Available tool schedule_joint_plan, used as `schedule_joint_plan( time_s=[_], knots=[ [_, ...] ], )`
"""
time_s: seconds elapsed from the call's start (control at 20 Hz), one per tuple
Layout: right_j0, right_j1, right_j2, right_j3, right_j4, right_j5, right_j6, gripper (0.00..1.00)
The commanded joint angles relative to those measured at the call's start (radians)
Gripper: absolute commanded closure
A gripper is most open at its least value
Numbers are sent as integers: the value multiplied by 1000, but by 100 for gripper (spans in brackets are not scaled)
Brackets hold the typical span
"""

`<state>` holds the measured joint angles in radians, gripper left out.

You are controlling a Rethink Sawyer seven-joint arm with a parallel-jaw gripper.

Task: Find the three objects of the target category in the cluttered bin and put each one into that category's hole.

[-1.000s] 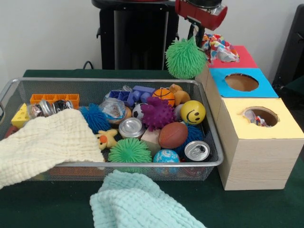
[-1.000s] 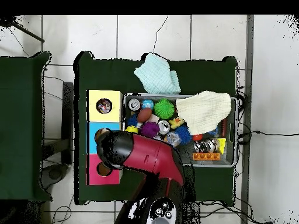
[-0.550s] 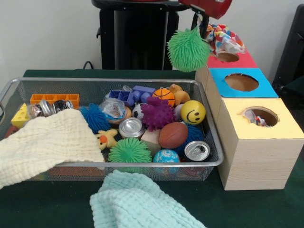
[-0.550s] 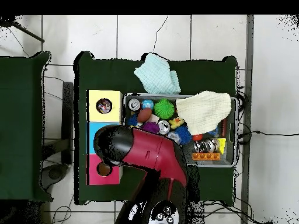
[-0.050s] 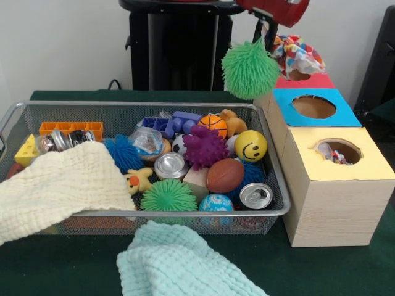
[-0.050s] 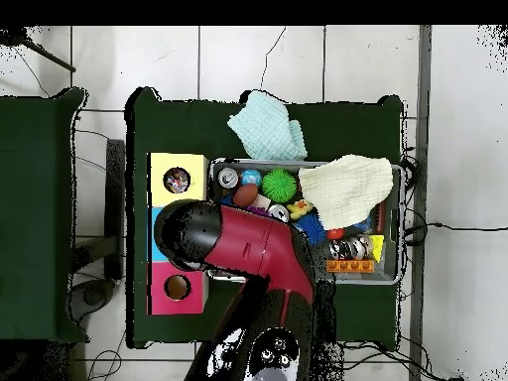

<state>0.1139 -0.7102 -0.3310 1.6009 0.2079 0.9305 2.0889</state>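
Above the far corner of the wire basket [image 5: 185, 106], beside the row of boxes: one green spiky ball [image 5: 250, 69], hung from the gripper [image 5: 266, 32], which was clamped on a tuft of its spines, evidently so the soft body could dangle clear of the clutter during carriage. Position: in the air, just short of the red-topped box [image 5: 311, 81], with the blue-topped box [image 5: 314, 107] and yellow-topped box [image 5: 339, 161] nearer the camera; judged en route to one of these holes. Still in the basket: a second green spiky ball [image 5: 168, 195], a purple spiky ball [image 5: 205, 147], a blue spiky ball [image 5: 123, 152], cans, sports balls, a cream cloth [image 5: 58, 185] draped over the rim. Surface: dark green table covering [image 6: 367, 124], a mint cloth [image 5: 179, 262] lying in front. Room: pale tiled floor [image 6: 456, 149], plain light wall.
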Motion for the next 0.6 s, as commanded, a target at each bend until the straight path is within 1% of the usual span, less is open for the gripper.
schedule_joint_plan(
  time_s=[0.05,0.6],
  knots=[
    [-9,124,54,-69,-13,5,194,100],
    [-14,223,68,-169,12,-1,198,100]
  ],
)
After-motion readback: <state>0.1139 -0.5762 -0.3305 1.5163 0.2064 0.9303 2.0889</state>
